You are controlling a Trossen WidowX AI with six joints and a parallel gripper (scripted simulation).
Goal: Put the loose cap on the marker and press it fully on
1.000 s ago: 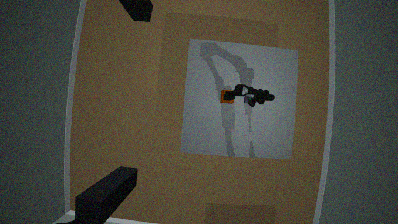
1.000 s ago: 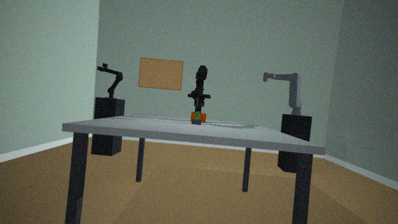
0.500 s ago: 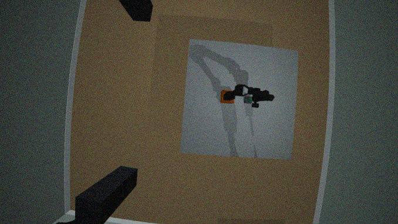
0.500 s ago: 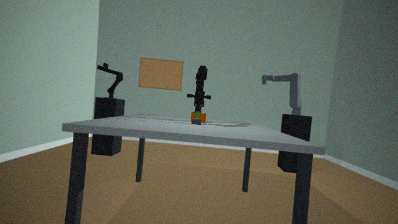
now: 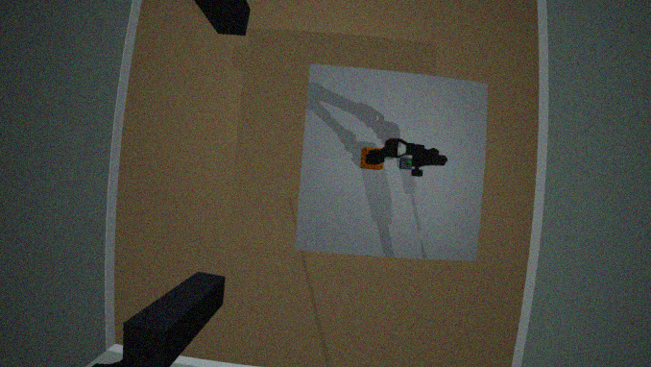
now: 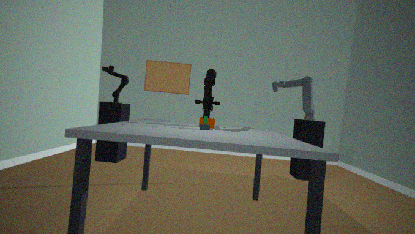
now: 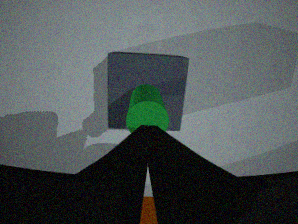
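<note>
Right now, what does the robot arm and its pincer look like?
The arm is all black and thin, built of chunky links, with a short bar sticking out both sides near its wrist. The pincer has two flat black fingers that taper to points. No cables or markings show.
</note>
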